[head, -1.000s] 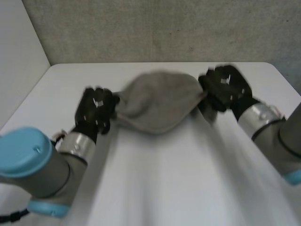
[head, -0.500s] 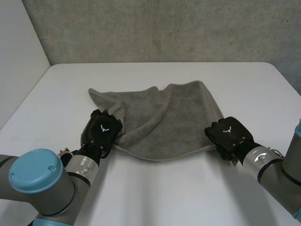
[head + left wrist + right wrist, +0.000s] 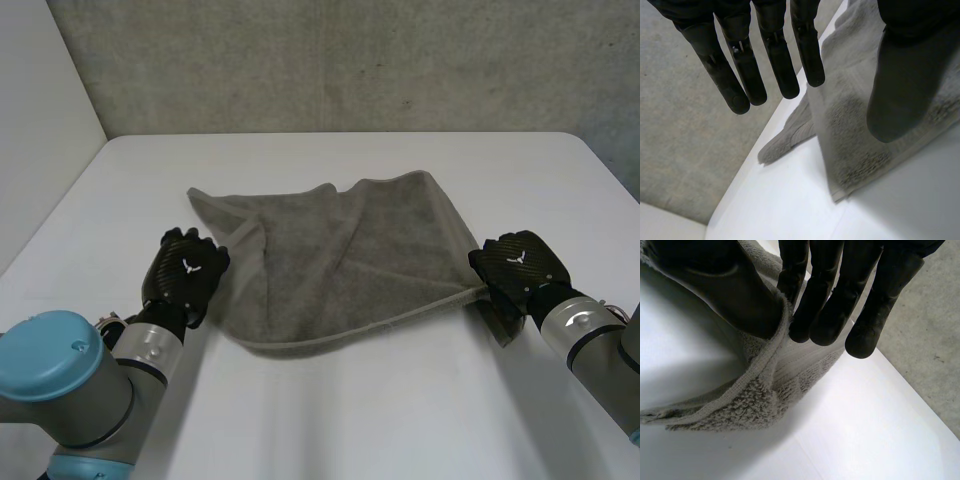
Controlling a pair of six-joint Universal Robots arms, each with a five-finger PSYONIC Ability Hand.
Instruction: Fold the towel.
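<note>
One grey towel, one white table, two black hands.
Head view: towel (image 3: 340,260) lies rumpled mid-table (image 3: 400,420); left hand (image 3: 185,272) knuckles-up at the towel's left edge, right hand (image 3: 518,265) at its near right corner, each bearing a small white mark. Left wrist view: fingers (image 3: 781,65) straight, spread off the thumb, gripping nothing. Right wrist view: fingers (image 3: 825,315) and thumb pinch the towel's hem.

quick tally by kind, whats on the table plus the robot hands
grey towel: 1
black hands: 2 (left hand, right hand)
total: 3
</note>
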